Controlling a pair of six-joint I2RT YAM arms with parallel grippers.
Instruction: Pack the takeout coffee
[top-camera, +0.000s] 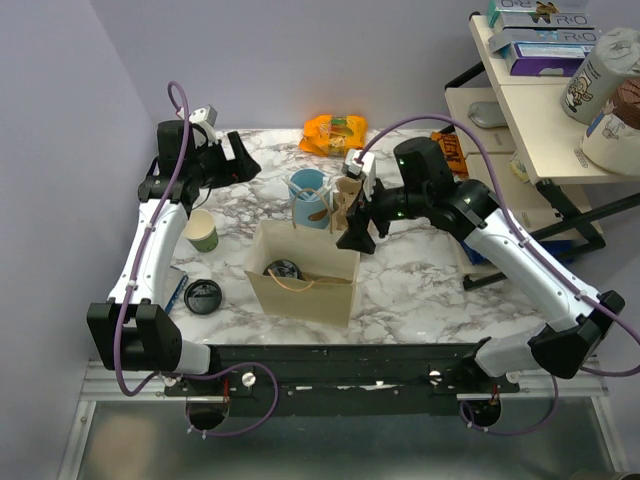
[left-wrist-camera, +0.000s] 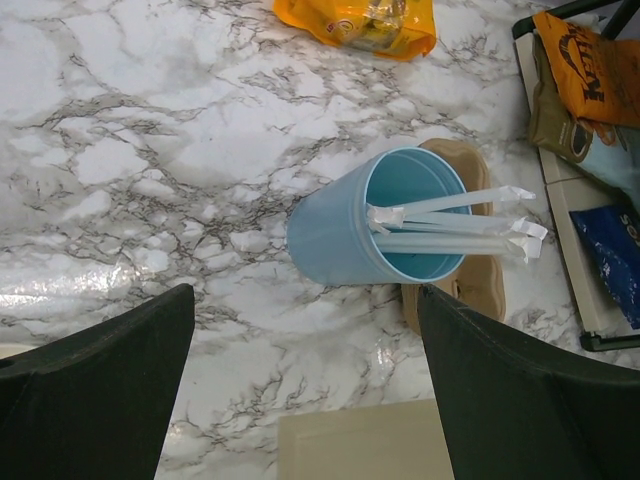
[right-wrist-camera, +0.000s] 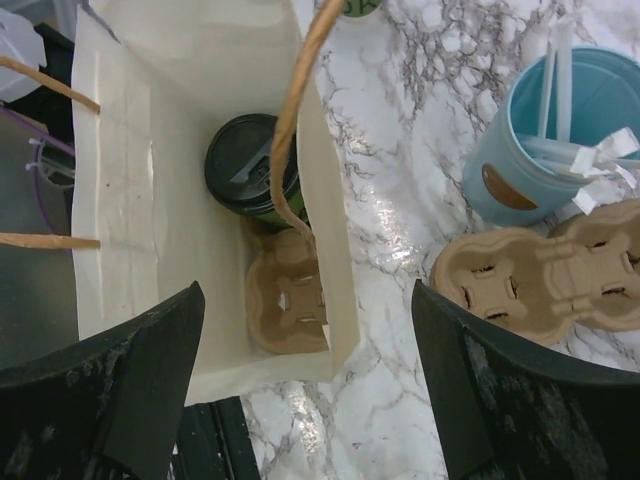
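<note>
The takeout coffee (right-wrist-camera: 250, 170), a green cup with a round black lid, stands in a brown cardboard carrier (right-wrist-camera: 290, 290) at the bottom of the tan paper bag (right-wrist-camera: 190, 110). From above, its lid (top-camera: 283, 269) shows through the bag's (top-camera: 300, 295) open mouth. My right gripper (right-wrist-camera: 310, 400) hangs open over the bag's far right corner (top-camera: 357, 238), holding nothing. My left gripper (top-camera: 240, 160) is open and empty at the back left of the table. In the left wrist view the left gripper (left-wrist-camera: 305, 400) looks down on marble, and the bag's rim (left-wrist-camera: 360, 445) is at the bottom edge.
A light-blue cup (top-camera: 308, 197) with wrapped straws stands behind the bag, against a stack of cardboard carriers (right-wrist-camera: 550, 275). A lidless green-and-white cup (top-camera: 202, 231) and a loose black lid (top-camera: 203, 297) lie left of the bag. An orange snack bag (top-camera: 335, 132) lies at the back.
</note>
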